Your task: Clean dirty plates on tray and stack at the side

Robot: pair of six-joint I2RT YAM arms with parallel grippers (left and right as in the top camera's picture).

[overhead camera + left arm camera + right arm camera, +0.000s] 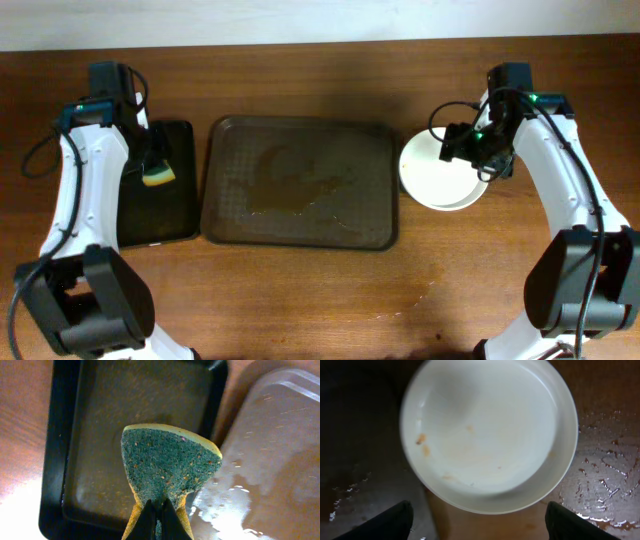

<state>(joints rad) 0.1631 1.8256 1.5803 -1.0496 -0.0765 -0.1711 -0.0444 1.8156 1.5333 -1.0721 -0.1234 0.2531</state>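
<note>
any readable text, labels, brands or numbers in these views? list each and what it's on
None readable in any view.
No print, label, brand or number shows on the plate, the tray, the black tray or the sponge.
Nothing looks like text too small or blurred to read either.

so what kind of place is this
Probably a robot dishwashing test bench rather than a kitchen: wooden table, wet brown tray, a white plate beside it, sponge over a black tray.
</note>
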